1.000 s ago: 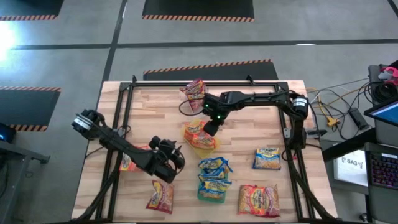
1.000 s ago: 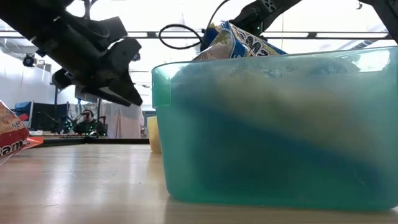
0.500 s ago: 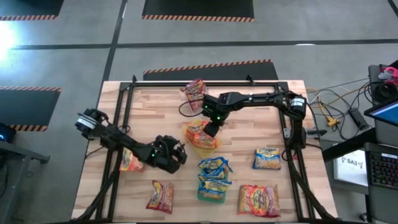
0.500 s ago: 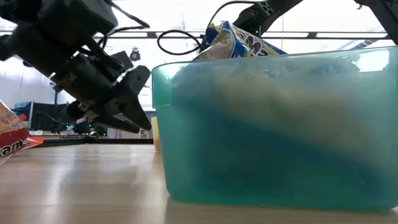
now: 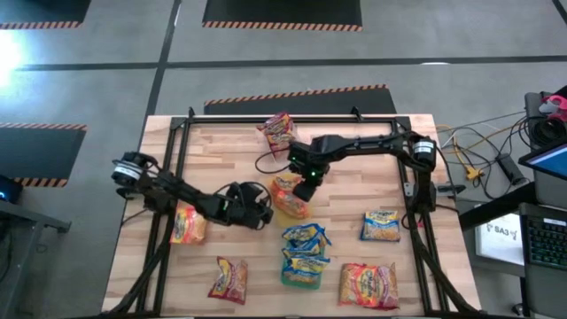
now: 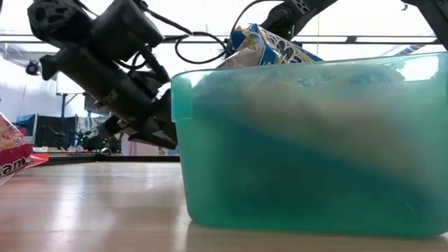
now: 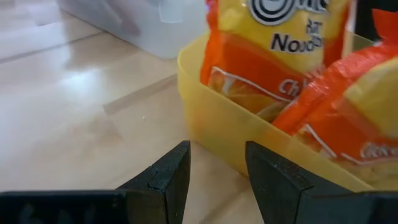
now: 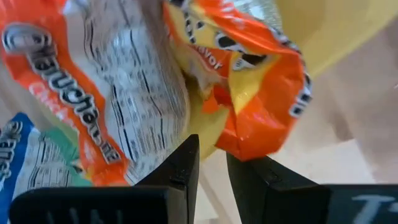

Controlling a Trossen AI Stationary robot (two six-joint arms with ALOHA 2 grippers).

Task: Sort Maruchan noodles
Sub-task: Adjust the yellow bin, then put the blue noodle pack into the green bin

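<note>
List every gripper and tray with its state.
left gripper, fingers open, empty, beside the yellow tray
right gripper, at the orange packets in the yellow tray
yellow tray, holding orange packets
green tray, holding blue packets, one sticking above the rim

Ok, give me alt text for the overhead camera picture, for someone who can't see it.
Seen from above, the right claw reaches into a yellow tray of orange noodle packets mid-table, and the left claw sits beside it. More packets lie scattered around, and blue ones fill a green tray.
</note>
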